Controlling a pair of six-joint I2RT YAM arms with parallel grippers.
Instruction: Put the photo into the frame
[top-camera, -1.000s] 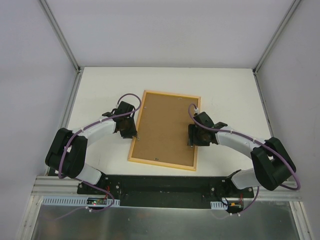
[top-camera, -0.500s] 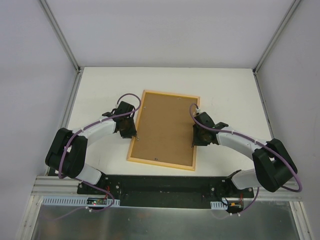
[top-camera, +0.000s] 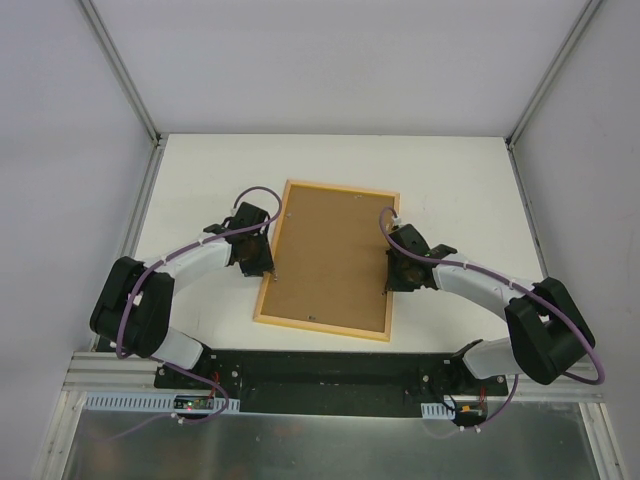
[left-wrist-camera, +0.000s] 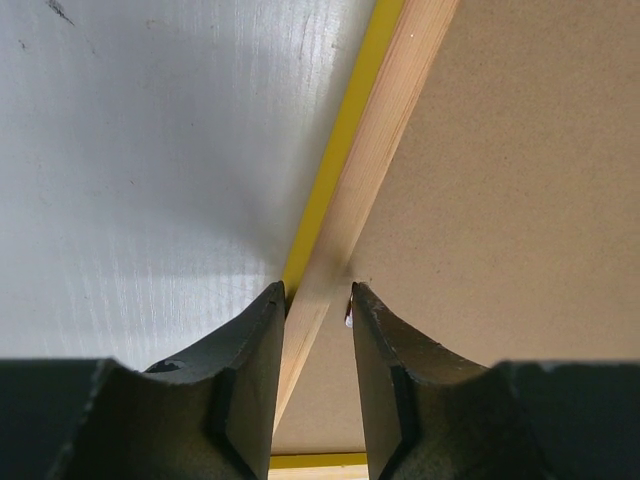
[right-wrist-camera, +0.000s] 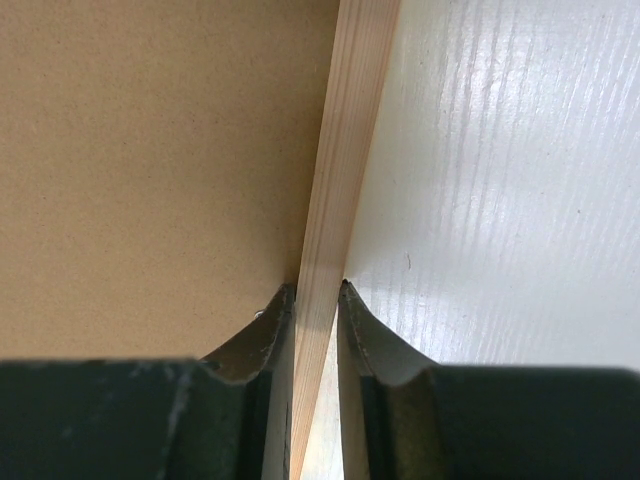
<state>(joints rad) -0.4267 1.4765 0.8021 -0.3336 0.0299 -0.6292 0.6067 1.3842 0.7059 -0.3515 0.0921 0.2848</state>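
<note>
The right fingers (right-wrist-camera: 255, 370) shift off the backing board (top-camera: 330, 255) and clamp the right rail of the centred, face-down frame (top-camera: 340, 186); with the left fingers (left-wrist-camera: 250, 360) still part open around its left rail, lifting doesn't look possible yet; the photo is hidden.

A white table (top-camera: 200, 170), faintly streaked under even light, spreads to the outer side of the left end effector (top-camera: 268, 272) and the right end effector (top-camera: 388, 289). Beyond them, plain pale walls (top-camera: 330, 60) rise, framed by grey metal posts (top-camera: 120, 70).
</note>
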